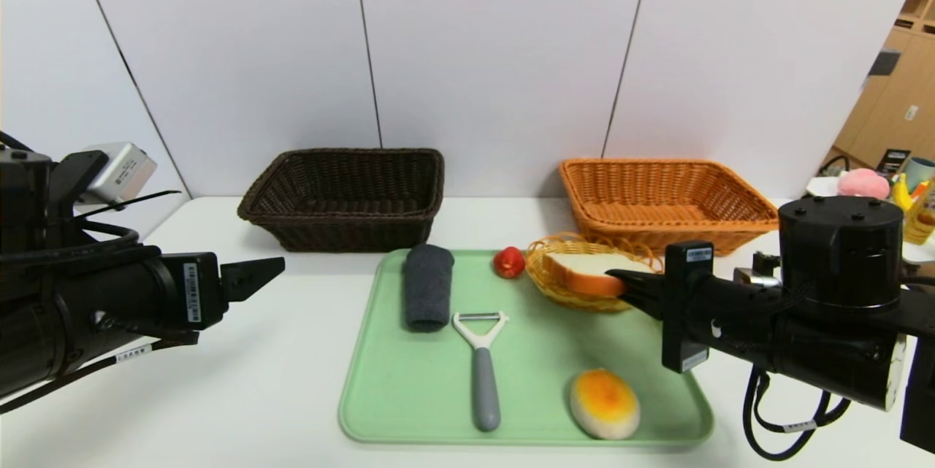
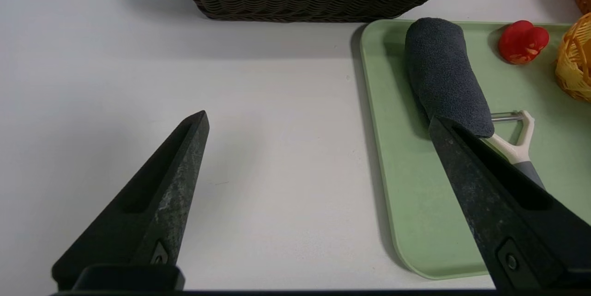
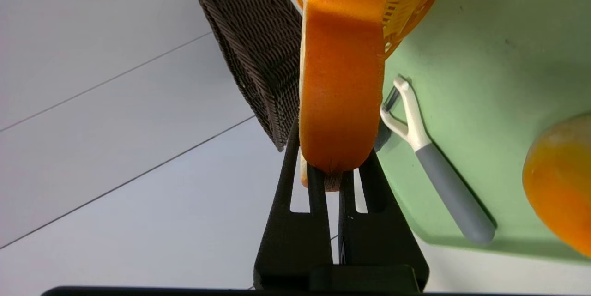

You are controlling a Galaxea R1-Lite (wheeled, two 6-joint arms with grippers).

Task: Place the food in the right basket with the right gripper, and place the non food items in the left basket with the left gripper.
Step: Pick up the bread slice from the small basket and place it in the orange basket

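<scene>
Tray edge (image 1: 527, 442) nr; R pincer (image 1: 618, 284) w/ bread (image 1: 595, 272).

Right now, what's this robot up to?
The right hand has its jaws closed on the bread slice, at the small yellow basket. The left hand is open and empty, off to the left of the green tray. The bun, grey cloth, peeler and red thing lie on the tray.
</scene>
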